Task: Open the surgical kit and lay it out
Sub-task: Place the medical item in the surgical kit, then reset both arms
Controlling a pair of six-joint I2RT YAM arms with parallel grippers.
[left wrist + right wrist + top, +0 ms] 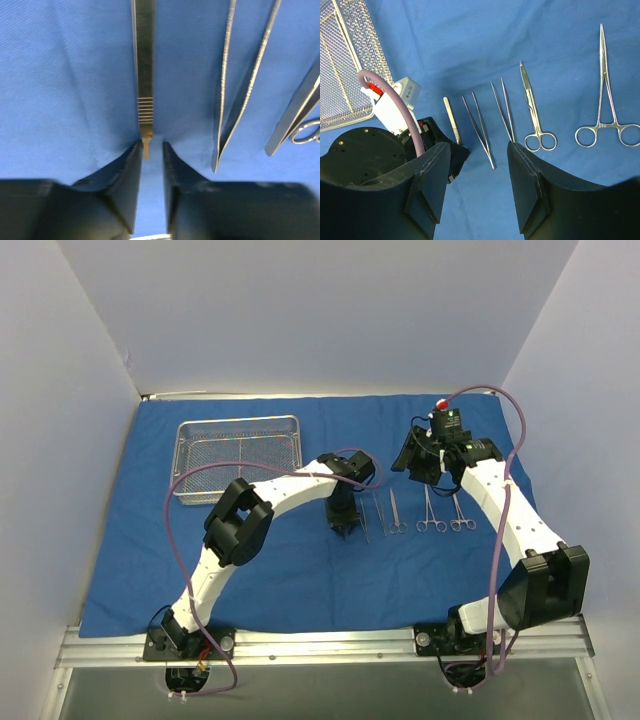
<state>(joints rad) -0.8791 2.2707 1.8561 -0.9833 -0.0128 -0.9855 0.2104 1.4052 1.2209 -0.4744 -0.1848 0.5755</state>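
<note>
Cloth wrap (130,570) is lying unfolded and flat across the table, so the opening step is reading as done.

At the centre of the wrap, the left gripper (151,145) is pointing down over the 9 o'clock end of the instrument row. Its jaws are standing narrowly apart, with the near tip of a flat handle (144,60) lying between them. A gap is showing on one side, so no pinch is evident.

Running toward 3 o'clock, two forceps (479,130) (504,112), scissors (532,110) and two ring-handled clamps (430,512) (460,512) are lying side by side, roughly parallel and apart from one another.

Just past the clamps, toward 12 o'clock, the right gripper (479,146) is hovering with its jaws partly open and nothing between them.

Farthest out, at 10 o'clock, the wire-mesh tray (238,422) is sitting on the wrap with no instrument showing inside it.

Judgement: the layout is nearing completion. What is probably left is clearing the left arm from the flat handle and, if wanted, evening the spacing.
</note>
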